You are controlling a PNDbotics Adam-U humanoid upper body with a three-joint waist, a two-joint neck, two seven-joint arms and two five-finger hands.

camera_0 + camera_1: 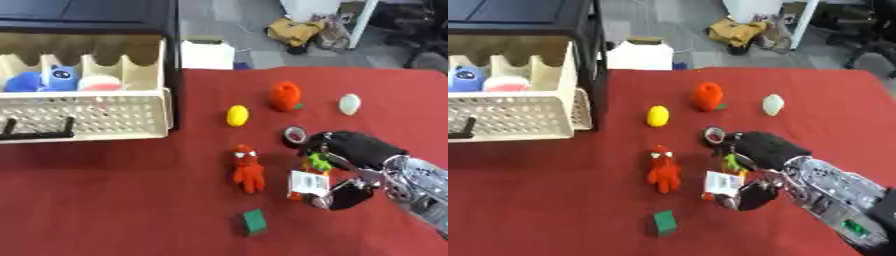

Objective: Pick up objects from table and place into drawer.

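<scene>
**Right hand closing on a tagged toy**

Near the table's right front, the robot's right hand [350, 167] has its fingers curled round a small orange-and-green toy [317, 162] with a white tag [308, 181] hanging from it. It looks like a light plush thing, soft enough to squash, so taking it round the body seems safer than trusting the tag, which would likely swing or slip. The left hand shows in neither view.

Other pieces lie apart on the red cloth: a red plush figure [248, 169], a green block [254, 221], a yellow lemon [237, 115], an orange fruit [284, 95], a pale egg [350, 104] and a dark tape roll [295, 134] touching the hand.

The cream drawer [96, 117] stands open at far left, already holding toys. A lifted carry leftward would pass over the red figure and must clear the drawer's front wall.
</scene>
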